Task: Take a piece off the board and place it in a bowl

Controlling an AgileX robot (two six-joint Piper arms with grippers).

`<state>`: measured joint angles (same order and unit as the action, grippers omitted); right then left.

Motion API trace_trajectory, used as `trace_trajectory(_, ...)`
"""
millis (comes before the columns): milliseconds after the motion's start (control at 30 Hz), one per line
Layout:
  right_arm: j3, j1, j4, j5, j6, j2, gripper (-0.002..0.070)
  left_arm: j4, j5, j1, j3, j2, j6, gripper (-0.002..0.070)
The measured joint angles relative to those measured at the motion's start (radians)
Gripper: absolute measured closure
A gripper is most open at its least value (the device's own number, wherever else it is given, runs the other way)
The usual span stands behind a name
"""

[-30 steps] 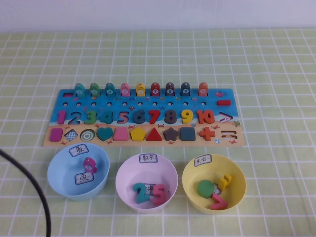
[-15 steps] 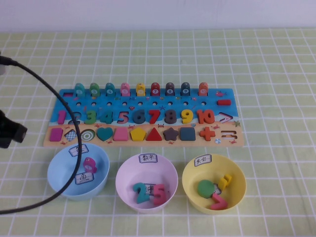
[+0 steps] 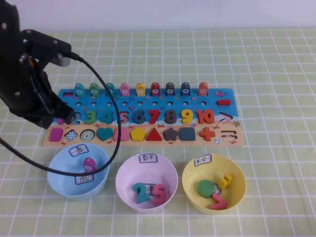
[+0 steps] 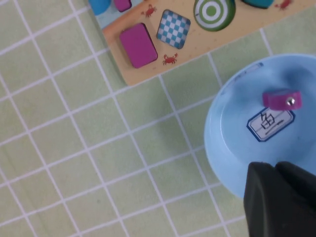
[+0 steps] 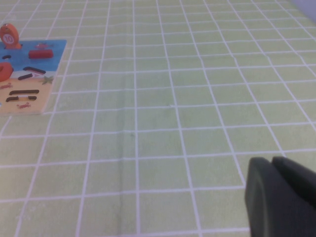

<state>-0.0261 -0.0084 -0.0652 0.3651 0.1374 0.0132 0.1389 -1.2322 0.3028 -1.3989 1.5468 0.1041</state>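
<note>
The green piece (image 3: 95, 89) stands in the back row of the board (image 3: 148, 106), second from the left, between two teal tokens. The light blue bowl (image 3: 78, 170) sits in front of the board's left end with a pink token (image 3: 89, 164) inside. My left gripper (image 3: 63, 117) hangs over the board's left end, in front and left of the green piece. In the left wrist view it (image 4: 276, 168) is shut and empty beside the bowl's rim (image 4: 222, 143), with the board's corner (image 4: 133, 74) showing. My right gripper (image 5: 274, 165) is shut and empty over bare cloth.
A pale pink bowl (image 3: 146, 181) and a yellow bowl (image 3: 214, 183), both holding pieces, stand right of the blue one. The left arm's black cable (image 3: 114, 123) loops over the board and the blue bowl. The board's right end (image 5: 29, 74) shows in the right wrist view.
My left arm has swung in from the left edge and now stands over the board's left end. Its cable has shifted right across the board. The pieces have not moved.
</note>
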Motion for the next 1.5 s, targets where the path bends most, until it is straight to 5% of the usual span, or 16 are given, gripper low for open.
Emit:
trace_trajectory(200,0.0,0.0,0.0,0.0,0.0,0.0,0.0694,0.004,0.002,0.001,-0.03,0.12,-0.019,0.0638)
trace_trajectory(567,0.0,0.0,0.0,0.0,0.0,0.0,0.0694,0.045,0.008,-0.039,-0.093,0.232,-0.05,0.0286)
trace_trajectory(933,0.0,0.0,0.0,0.0,0.0,0.0,0.0694,-0.095,0.097,-0.163,-0.103,0.314,0.015,0.0258)
trace_trajectory(1267,0.0,0.0,0.0,0.0,0.0,0.0,0.0694,-0.122,0.114,-0.154,-0.197,0.347,0.021,0.0258)
trace_trajectory(1500,0.0,0.0,0.0,0.0,0.0,0.0,0.0694,-0.122,0.11,-0.057,-0.44,0.362,0.021,0.0258)
